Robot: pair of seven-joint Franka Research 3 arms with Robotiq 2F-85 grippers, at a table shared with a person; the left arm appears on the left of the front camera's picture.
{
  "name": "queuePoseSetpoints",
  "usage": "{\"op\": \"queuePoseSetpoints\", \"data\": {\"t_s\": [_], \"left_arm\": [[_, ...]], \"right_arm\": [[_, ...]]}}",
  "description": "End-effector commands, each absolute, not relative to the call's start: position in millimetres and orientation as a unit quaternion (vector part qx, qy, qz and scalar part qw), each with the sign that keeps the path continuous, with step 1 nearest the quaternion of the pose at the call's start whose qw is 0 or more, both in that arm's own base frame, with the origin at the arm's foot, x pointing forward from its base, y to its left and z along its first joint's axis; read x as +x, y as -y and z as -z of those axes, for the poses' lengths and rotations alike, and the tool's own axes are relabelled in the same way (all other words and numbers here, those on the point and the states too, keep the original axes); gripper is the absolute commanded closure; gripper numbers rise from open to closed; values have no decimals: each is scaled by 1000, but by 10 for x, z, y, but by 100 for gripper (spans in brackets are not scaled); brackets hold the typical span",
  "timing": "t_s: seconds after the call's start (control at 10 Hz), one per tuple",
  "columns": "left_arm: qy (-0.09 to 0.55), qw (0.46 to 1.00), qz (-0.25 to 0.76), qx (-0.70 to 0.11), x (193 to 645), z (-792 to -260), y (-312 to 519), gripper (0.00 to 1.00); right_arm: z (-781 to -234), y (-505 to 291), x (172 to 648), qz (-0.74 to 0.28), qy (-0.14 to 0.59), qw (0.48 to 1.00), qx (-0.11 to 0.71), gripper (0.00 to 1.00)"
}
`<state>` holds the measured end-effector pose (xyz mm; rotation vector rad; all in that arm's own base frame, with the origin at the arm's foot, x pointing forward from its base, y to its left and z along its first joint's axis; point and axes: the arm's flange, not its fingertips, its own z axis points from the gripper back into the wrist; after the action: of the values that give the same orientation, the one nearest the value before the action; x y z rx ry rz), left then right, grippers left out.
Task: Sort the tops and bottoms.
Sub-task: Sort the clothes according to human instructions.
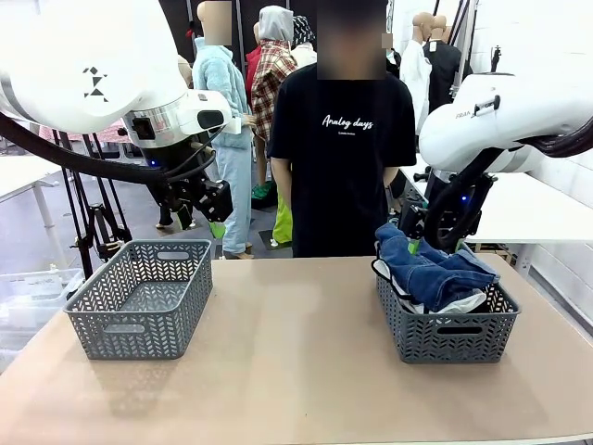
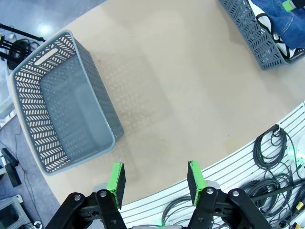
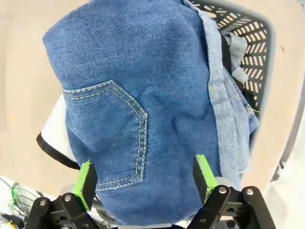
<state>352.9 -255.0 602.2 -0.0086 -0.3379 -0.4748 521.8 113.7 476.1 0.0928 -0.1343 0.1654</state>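
Both end effectors spread: left [image 2: 155, 179] over bare table [image 2: 190, 95], right [image 3: 143, 179] above jeans [image 3: 143, 86].

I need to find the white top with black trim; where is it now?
The white top lies in the grey basket on the robot's right side of the table, mostly buried under the blue jeans; the right gripper hovers open above that pile.

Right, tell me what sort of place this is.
Probably a robot lab set up for clothes sorting. A table holds two grey baskets, one empty, one piled with jeans. Loose cables hang off the table's edge.
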Motion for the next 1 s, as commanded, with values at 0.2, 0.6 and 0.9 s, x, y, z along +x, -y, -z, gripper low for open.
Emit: {"op": "queuePoseSetpoints", "data": {"t_s": [0.2, 0.6, 0.9], "left_arm": [[165, 959, 232, -11, 3511, -6017, 2524, 32], [165, 959, 232, -11, 3511, -6017, 2524, 32], [165, 959, 232, -11, 3511, -6017, 2524, 32]], "right_arm": [[-4771, -1139, 5208, -85, 68, 993, 47, 0], [-4771, -1139, 5208, -85, 68, 993, 47, 0], [-4771, -1139, 5208, -85, 68, 993, 47, 0]]}}
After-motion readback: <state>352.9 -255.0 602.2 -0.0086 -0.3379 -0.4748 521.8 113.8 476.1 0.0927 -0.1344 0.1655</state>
